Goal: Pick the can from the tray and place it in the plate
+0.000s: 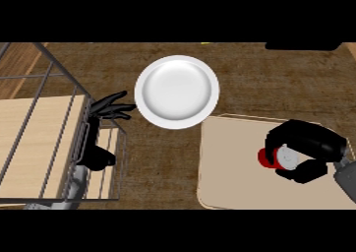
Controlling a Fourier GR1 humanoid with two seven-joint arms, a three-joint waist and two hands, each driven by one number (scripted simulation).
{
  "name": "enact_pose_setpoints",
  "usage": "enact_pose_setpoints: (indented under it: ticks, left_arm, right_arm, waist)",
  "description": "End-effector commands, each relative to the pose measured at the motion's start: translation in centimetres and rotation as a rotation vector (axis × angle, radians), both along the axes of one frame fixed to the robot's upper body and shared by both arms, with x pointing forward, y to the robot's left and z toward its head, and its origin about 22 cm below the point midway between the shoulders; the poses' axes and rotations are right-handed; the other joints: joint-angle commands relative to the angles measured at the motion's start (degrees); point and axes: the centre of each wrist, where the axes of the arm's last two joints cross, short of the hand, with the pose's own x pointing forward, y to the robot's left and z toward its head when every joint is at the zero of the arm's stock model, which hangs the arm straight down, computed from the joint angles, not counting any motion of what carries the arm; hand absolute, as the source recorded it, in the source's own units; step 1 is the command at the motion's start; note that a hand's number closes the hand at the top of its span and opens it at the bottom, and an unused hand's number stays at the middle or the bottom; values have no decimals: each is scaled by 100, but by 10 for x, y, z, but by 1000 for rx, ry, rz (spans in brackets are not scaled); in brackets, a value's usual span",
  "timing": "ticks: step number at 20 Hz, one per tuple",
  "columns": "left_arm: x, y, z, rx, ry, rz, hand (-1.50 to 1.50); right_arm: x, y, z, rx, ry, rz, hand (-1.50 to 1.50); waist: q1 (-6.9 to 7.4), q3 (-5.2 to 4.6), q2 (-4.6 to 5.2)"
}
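From my remote station, the head view shows the right hand (308, 147) at about 4 o'clock from centre, positioned over the beige tray (224, 162). Its fingers and thumb are curled round the can (277, 157), which is red with a pale grey end face turned toward the camera. The can lies within the tray's outline, near its right portion; I cannot tell whether it touches the tray surface or is lifted off it.

The white plate (176, 92) sits at about 12 o'clock from centre on the dark brown counter (282, 83), well apart from the can, with its lower right rim just beside the tray's upper left corner.

The left hand (112, 109) shows at about 9 o'clock, fingers straight and spread, holding nothing, just beside the plate's left rim. A wire rack (46, 123) over a light wooden surface (36, 142) occupies the left side.
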Motion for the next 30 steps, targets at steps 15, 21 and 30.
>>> enact_pose_setpoints:
  ticks: [15,21,30]
  left_arm:
    - [-9,6,-50,-3,331,75,0]
    - [-6,7,-55,-3,369,89,0]
    - [-12,17,-65,-13,415,133,0]
  right_arm:
    - [35,160,6,105,-263,-530,150]
    - [39,231,47,230,-443,-722,150]
    - [51,273,81,224,-622,-1032,150]
  waist:
    - [561,-162,223]
    - [508,-143,141]
    - [336,-142,156]
